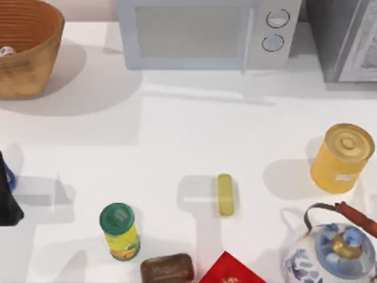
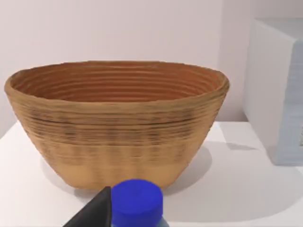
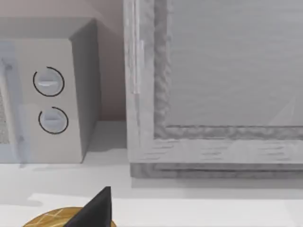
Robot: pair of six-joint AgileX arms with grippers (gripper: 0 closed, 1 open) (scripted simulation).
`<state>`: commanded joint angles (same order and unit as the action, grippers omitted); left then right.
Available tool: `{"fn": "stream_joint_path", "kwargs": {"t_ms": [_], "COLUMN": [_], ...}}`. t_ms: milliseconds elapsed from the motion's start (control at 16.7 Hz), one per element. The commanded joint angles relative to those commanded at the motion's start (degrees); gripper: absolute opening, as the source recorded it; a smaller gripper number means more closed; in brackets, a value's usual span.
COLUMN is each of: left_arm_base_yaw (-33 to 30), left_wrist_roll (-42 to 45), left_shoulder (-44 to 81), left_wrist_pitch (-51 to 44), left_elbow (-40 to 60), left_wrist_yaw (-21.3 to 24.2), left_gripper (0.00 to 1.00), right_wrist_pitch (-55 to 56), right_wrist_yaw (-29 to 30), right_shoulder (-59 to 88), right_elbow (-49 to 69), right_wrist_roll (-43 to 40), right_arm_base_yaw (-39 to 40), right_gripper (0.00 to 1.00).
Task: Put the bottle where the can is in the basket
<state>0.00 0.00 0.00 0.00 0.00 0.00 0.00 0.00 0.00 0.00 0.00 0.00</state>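
1. At upright bottle, cap up, left gripper at worktop's left edge; closure around it can't be confirmed.
2. Basket lies straight behind it, far-left corner; can inside.
3. Right arm idle near the yellow tin.

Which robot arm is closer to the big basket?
Left. Its pincer, at the blue bottle, faces the basket at the table's left; the right pincer is by the yellow tin.
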Motion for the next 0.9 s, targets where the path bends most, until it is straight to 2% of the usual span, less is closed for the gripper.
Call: {"fn": "stream_joint_path", "kwargs": {"t_ms": [240,420,660,900], "left_arm_base_yaw": [0.2,0.9,1.9,3.0], "left_wrist_roll": [0.1,0.6,1.7,3.0], "left_shoulder": [1.4,7.4,22.0,42.4], "left_wrist_pitch": [-0.7,-3.5,-10.3,-19.8], "left_elbow": [1.5,7.9,22.3,41.4], "left_wrist_yaw": [-0.1,-0.1,0.3,1.2], "left_gripper": [1.00,1.00,1.00,1.00], "right_wrist_pitch": [0.0,0.0,0.0,0.0], "right_wrist_yaw": [0.0,0.0,0.0,0.0], "right_shoulder": [0.0,0.0,0.0,0.0], "right_elbow": [0.0,0.0,0.0,0.0], "right_wrist_roll": [0.0,0.0,0.0,0.0], "right_arm_base_yaw": [0.0,0.0,0.0,0.0], "right_gripper": [1.00,1.00,1.00,1.00]}}
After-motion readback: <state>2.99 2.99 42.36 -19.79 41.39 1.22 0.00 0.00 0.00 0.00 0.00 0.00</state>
